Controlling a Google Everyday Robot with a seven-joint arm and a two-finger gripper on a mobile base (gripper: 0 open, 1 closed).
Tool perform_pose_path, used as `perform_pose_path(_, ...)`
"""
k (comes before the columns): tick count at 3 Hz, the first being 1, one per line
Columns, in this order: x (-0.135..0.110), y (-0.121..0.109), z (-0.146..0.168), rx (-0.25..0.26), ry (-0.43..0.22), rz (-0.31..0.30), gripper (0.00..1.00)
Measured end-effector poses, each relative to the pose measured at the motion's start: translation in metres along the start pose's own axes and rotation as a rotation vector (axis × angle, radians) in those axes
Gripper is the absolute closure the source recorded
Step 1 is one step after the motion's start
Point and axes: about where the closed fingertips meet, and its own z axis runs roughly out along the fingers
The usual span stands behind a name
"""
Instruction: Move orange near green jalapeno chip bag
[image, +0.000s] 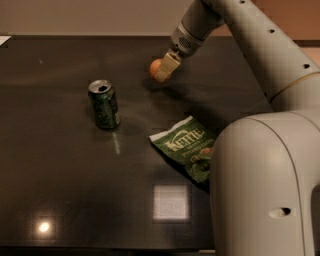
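Note:
The orange (154, 68) is at the back middle of the dark table (60, 165), between the fingers of my gripper (161, 74). One beige finger (167, 66) covers its right side. The gripper is shut on the orange and reaches down from the upper right. The green jalapeno chip bag (184, 146), with white "Kettle" lettering, lies flat on the table in front of the orange and a little to its right. My arm's large white housing hides the bag's right end.
A green soda can (104, 104) stands upright left of the bag and in front-left of the orange. My white arm housing (265, 185) fills the lower right. A bright square reflection (171, 202) shows on the table near the front.

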Motion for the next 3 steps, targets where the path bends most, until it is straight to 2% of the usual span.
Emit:
perform_pose_path(1, 0.060, 0.013, -0.056, 0.058, 0.010, 0.067, 1.00)
perform_pose_path(2, 0.079, 0.023, -0.078, 0.084, 0.001, 0.086, 1.00)
perform_pose_path(3, 0.118, 0.067, -0.104, 0.083, 0.005, 0.115, 1.00)
